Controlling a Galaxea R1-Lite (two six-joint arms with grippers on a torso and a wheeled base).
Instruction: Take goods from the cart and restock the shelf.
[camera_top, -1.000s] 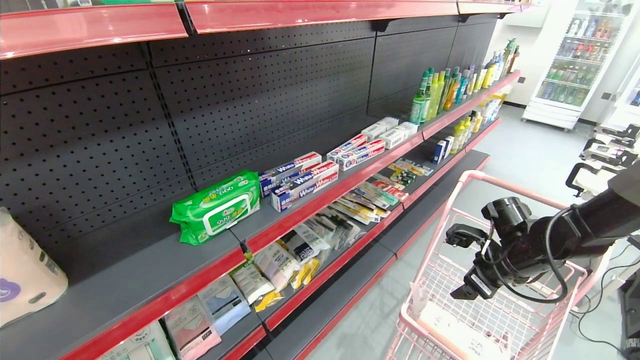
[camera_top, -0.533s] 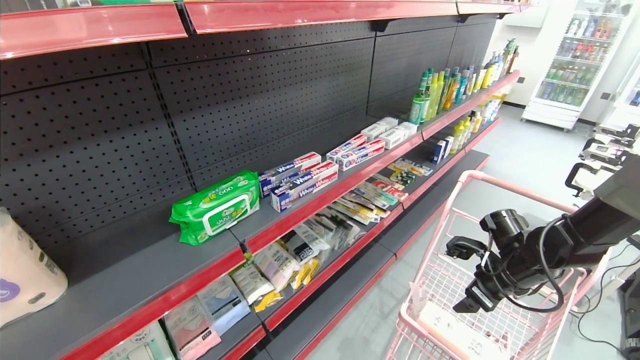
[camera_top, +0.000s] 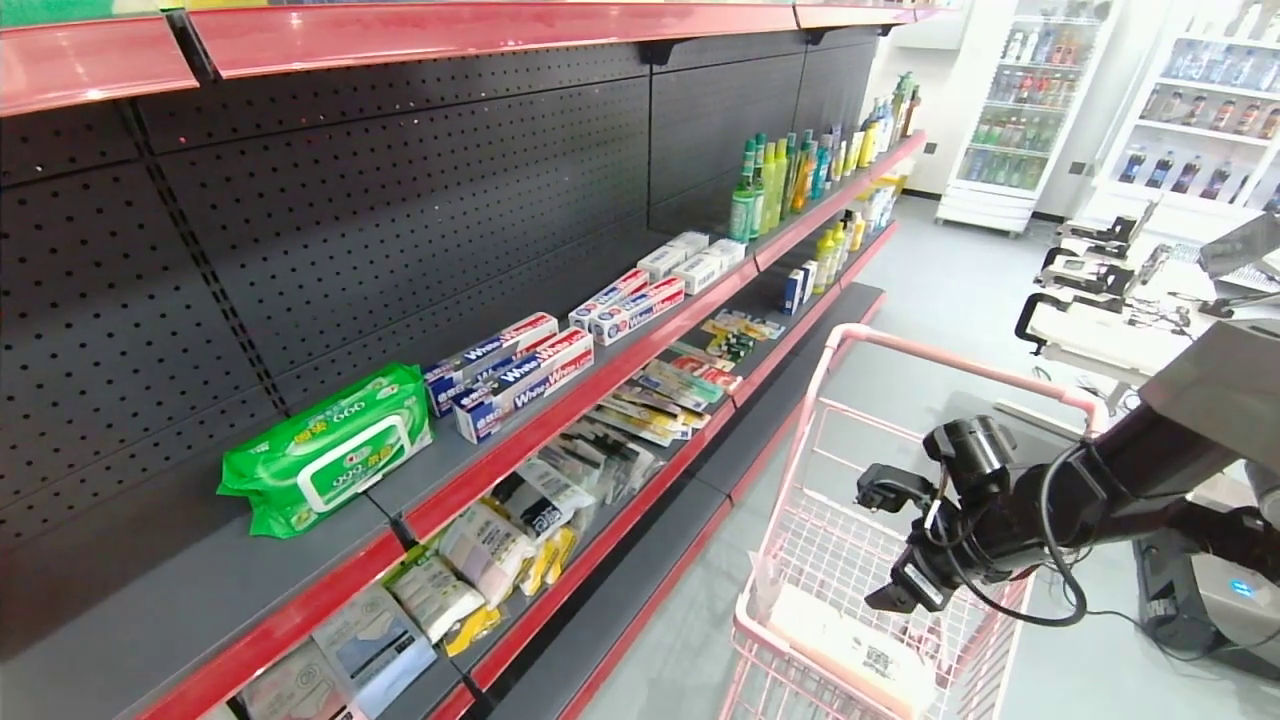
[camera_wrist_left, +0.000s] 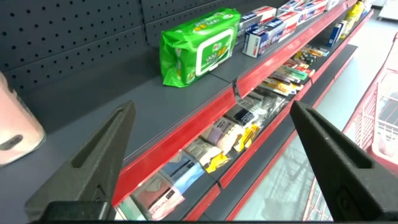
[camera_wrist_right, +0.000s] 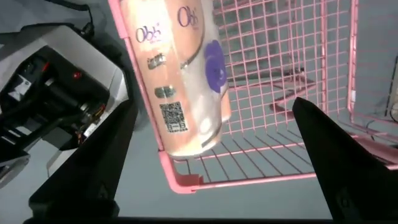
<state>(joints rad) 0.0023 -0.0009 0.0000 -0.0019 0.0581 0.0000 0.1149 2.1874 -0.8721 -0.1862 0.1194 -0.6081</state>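
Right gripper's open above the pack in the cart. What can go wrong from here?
1. The white pack lies right against the pink cart's rim. The right gripper straddles both, so on descent one finger may land on the wire or outside the cart.
2. The pack looks wide and smooth-wrapped, so a grasp near its end could slip or let it tilt on lifting.

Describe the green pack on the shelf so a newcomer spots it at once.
Find the black pegboard shelf with red edging. On its grey board, left of the toothpaste boxes, lies the green pack. It alone is soft and green beside stiff cartons.
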